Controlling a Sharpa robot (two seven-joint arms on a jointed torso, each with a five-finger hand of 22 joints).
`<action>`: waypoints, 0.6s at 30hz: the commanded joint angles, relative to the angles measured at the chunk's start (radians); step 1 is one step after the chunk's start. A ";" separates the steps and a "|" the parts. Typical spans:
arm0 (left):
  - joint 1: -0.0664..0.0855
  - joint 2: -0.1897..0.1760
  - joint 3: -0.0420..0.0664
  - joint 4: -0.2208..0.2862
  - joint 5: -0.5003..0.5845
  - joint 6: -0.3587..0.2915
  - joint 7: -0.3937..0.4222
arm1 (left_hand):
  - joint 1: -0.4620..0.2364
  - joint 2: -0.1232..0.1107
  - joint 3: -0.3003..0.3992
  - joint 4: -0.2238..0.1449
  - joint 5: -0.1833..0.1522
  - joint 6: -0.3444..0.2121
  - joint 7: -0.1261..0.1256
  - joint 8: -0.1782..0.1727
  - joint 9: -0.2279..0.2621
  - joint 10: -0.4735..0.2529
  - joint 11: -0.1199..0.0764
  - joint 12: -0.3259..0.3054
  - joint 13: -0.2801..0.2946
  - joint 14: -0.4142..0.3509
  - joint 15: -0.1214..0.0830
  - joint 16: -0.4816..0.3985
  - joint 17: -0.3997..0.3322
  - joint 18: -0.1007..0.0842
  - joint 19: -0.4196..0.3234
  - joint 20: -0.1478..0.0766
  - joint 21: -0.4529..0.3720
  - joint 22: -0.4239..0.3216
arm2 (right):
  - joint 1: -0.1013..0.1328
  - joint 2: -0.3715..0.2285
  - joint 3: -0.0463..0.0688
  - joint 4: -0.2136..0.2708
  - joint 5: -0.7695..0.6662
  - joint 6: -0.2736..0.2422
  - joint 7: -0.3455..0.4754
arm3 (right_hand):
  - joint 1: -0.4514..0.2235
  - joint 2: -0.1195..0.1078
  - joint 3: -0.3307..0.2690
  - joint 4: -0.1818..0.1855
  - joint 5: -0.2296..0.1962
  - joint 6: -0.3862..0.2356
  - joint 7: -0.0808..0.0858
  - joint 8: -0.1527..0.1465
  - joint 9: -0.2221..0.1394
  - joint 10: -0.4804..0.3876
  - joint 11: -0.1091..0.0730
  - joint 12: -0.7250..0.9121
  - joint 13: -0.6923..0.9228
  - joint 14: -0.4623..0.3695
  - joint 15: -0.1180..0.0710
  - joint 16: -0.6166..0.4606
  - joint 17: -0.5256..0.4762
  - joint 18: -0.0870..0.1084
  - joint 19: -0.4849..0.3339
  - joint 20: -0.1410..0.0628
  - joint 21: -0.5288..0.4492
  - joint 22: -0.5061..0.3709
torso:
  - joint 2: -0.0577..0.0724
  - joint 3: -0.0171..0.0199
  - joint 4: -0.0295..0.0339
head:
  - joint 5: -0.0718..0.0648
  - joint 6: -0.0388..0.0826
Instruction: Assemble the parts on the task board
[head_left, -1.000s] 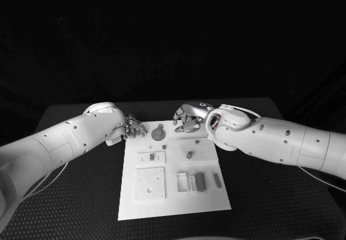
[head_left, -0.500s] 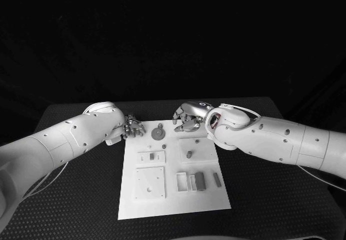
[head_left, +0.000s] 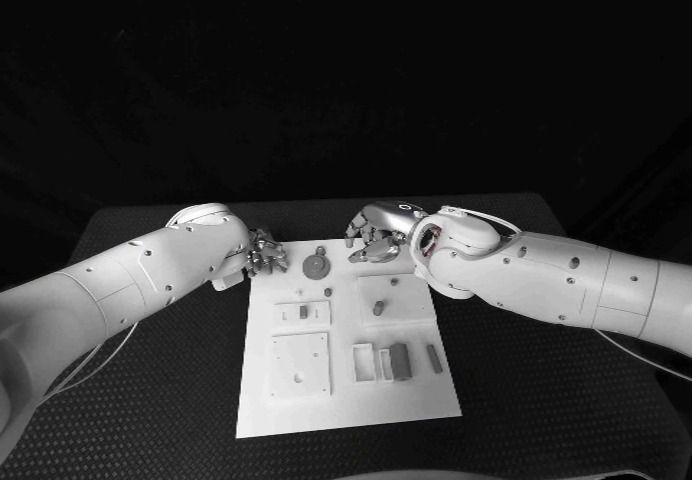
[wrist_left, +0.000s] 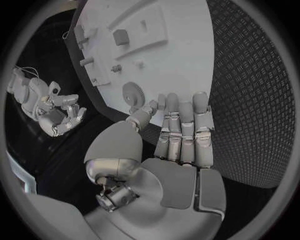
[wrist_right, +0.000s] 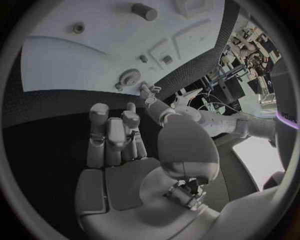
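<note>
Both hands hold nothing: the left hand (head_left: 264, 252) has straight fingers, the right hand (head_left: 378, 240) loosely curled ones. They flank the gear (head_left: 317, 267) on the task board (head_left: 346, 400); reaching together, they could collide.

We see the two white robot arms reaching in from both sides, their wrists bent inward. Our silver many-fingered left hand (head_left: 264, 254) holds nothing, its fingers (wrist_left: 181, 135) straight and close together. Our silver many-fingered right hand (head_left: 375, 240) holds nothing, its fingers (wrist_right: 111, 135) loosely curved.
</note>
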 joint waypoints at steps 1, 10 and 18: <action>0.000 -0.001 0.000 0.001 0.009 -0.016 0.006 | 0.020 0.009 0.010 -0.002 0.003 0.012 -0.003 0.011 0.007 0.009 -0.005 0.004 0.000 0.009 -0.007 0.008 0.001 0.021 0.011 -0.006 0.003 0.004 | 0.000 0.001 0.001 0.000 -0.002 0.009 0.004 | -0.009 -0.004 0.002 0.006 0.002 0.000 0.010 -0.006 0.001 0.000 0.006 -0.004 0.000 -0.005 0.001 -0.005 0.000 0.046 0.003 -0.007 -0.006 0.008 | 0.000 0.0001 0.0003 | -0.001 -0.001; 0.000 -0.006 0.000 0.004 0.029 -0.024 0.008 | 0.038 0.022 0.019 -0.012 0.005 0.052 -0.023 0.038 0.035 0.043 -0.023 0.020 0.008 0.035 -0.024 0.033 0.012 0.021 0.041 -0.020 0.024 0.026 | 0.000 0.000 0.001 -0.003 -0.001 0.008 0.004 | -0.010 -0.005 0.002 0.006 0.002 0.000 0.010 -0.006 0.002 0.000 0.006 -0.004 0.000 -0.006 0.001 -0.005 0.000 0.046 0.003 -0.007 -0.006 0.008 | 0.000 -0.0002 0.0009 | 0.001 -0.001; 0.001 -0.041 0.002 0.051 0.062 -0.017 -0.008 | 0.026 0.002 0.021 -0.006 0.091 0.092 -0.044 0.060 0.074 0.090 -0.045 0.037 0.019 0.072 -0.048 0.061 0.029 0.022 0.082 -0.041 0.052 0.048 | 0.000 -0.004 0.001 -0.005 0.000 0.006 0.004 | -0.010 -0.005 0.002 0.007 0.002 -0.001 0.010 -0.006 0.002 0.000 0.006 -0.004 0.000 -0.006 0.001 -0.006 -0.001 0.046 0.003 -0.007 -0.006 0.009 | -0.002 -0.0002 0.0025 | 0.005 0.001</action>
